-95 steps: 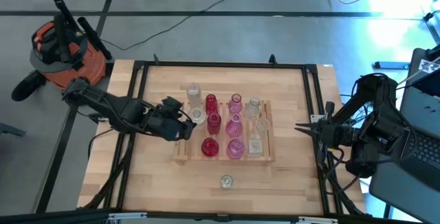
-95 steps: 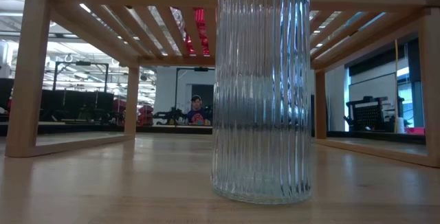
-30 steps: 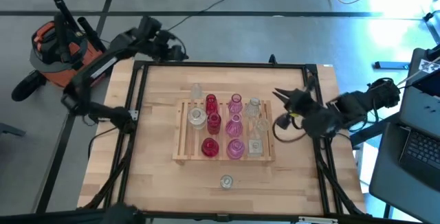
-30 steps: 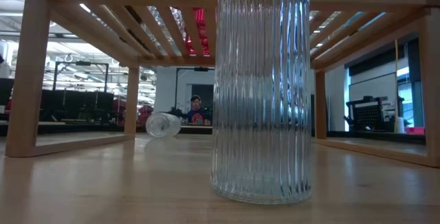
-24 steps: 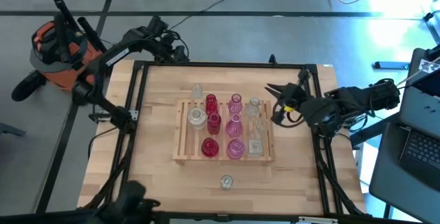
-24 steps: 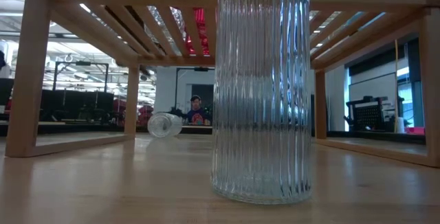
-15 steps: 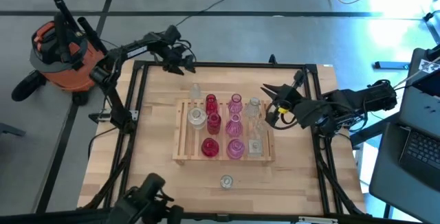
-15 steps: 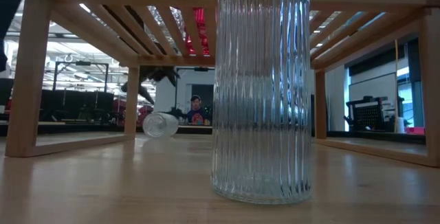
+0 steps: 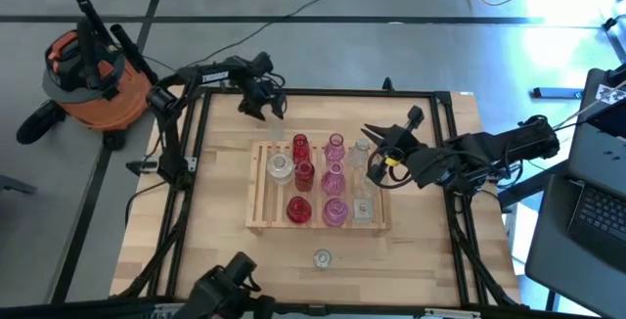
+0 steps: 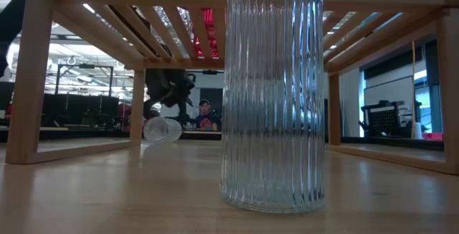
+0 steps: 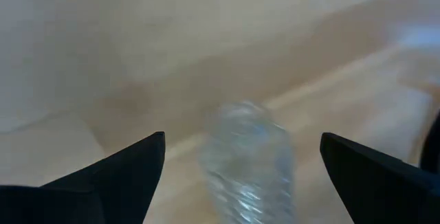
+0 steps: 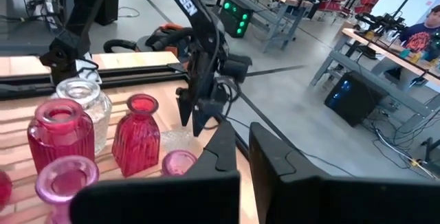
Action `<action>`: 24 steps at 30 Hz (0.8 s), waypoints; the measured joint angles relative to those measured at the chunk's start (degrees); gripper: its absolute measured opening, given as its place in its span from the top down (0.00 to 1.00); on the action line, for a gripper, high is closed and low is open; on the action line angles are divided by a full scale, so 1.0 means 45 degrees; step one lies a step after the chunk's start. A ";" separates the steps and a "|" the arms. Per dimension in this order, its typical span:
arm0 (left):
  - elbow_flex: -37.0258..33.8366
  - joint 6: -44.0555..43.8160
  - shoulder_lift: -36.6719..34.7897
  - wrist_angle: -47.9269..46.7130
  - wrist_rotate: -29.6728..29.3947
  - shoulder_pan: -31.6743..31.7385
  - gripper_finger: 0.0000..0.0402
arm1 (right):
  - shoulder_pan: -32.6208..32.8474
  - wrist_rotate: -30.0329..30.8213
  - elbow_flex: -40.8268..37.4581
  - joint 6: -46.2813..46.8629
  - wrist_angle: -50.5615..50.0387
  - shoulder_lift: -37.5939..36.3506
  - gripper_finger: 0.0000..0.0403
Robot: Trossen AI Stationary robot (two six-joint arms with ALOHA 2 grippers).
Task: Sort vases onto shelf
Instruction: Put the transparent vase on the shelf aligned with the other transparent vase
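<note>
One clear vase (image 11: 244,161) lies on its side on the bare table (image 9: 225,250), off the shelf (image 9: 256,190), in the upper-left part of the high view. My left pincer (image 9: 266,107) hangs over it with both fingers spread wide and nothing held; in the left wrist view the vase sits right between them. In the low view it shows small, at middle left, beyond the shelf's leg.

I judge it light, rigid and breakable. The glass is ribbed, which should give my pads some bite, but it is smooth and round, and lying down it could roll away if I nudge it. I would close across the belly, where it is widest, squeezing gently, then tip it upright before setting it down. The neck looks too thin and slick for a safe hold.

My right pincer (image 9: 372,133) is clenched on nothing, at centre right of the high view, just beside the shelf's upper-right corner.

The shelf is pale wood, flat slats in a plain frame on short legs. On it stand red vases (image 9: 299,146), pink vases (image 9: 335,211) and clear ones (image 9: 362,151), some round-bellied, others straight-sided or tapered, many fluted. A second ribbed clear vase (image 10: 272,97) stands upright on the table at the lower centre of the high view, apart from the shelf.
</note>
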 joint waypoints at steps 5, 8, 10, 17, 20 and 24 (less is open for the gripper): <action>0.0000 -0.0374 0.0465 0.0161 -0.0612 -0.0483 0.05 | 0.0002 0.0000 0.0000 0.0001 0.0034 0.0028 1.00; 0.0000 -0.0489 0.0606 0.0327 -0.1013 -0.0737 0.06 | 0.0005 -0.0071 0.0000 0.0001 0.0037 0.0028 1.00; 0.0000 -0.0622 0.0608 0.0344 -0.1280 -0.0871 0.08 | 0.0005 -0.0108 0.0000 0.0001 0.0037 0.0028 1.00; 0.0010 -0.1041 0.0608 0.0459 -0.1849 -0.1231 0.27 | 0.0005 -0.0350 -0.0005 -0.0067 -0.0051 0.0028 1.00; 0.0010 -0.1131 0.0627 0.0572 -0.1792 -0.1288 0.38 | 0.0008 -0.0450 -0.0005 -0.0080 -0.0056 0.0028 1.00; 0.0010 -0.1377 0.0627 0.0624 -0.1778 -0.1275 0.47 | 0.0010 -0.0648 -0.0005 -0.0120 -0.0099 0.0028 1.00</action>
